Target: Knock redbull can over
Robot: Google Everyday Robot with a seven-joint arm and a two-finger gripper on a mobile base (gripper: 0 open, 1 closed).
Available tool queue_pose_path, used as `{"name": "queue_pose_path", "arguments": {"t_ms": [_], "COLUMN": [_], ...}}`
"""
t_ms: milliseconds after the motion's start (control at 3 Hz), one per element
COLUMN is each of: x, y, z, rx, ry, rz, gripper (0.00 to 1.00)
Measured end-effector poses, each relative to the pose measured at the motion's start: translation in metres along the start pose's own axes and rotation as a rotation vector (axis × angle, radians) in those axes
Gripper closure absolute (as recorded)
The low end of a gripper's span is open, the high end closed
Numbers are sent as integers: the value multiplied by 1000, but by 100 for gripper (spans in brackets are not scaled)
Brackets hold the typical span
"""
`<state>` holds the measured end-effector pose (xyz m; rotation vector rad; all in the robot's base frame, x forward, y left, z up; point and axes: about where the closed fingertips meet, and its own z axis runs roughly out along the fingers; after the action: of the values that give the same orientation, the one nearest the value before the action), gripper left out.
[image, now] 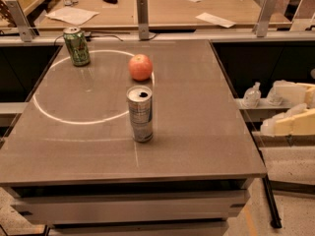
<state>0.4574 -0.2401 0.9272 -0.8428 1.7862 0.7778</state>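
The redbull can (141, 113) is a tall slim silver can with blue-grey panels. It stands upright near the middle of the grey table (197, 132), with its open top showing. My gripper (269, 108) is off the table's right side, about level with the can and well apart from it. Its two cream fingers (290, 124) point left with a gap between them and hold nothing.
A red apple (140, 67) sits just behind the can. A shorter green can (77, 46) stands at the back left. A white circle is marked on the tabletop. A wooden desk with papers and posts (142, 18) lies behind. A small bottle (252, 95) stands on the right shelf.
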Motion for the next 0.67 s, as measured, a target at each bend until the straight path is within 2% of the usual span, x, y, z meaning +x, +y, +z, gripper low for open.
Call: {"name": "queue_pose_path", "arguments": {"t_ms": [333, 667], "x": [-35, -44], "y": [19, 24], "z": [1, 4], "rx": [-67, -85], "ry": [-208, -232], "rz": [24, 27], "gripper": [0, 0]}}
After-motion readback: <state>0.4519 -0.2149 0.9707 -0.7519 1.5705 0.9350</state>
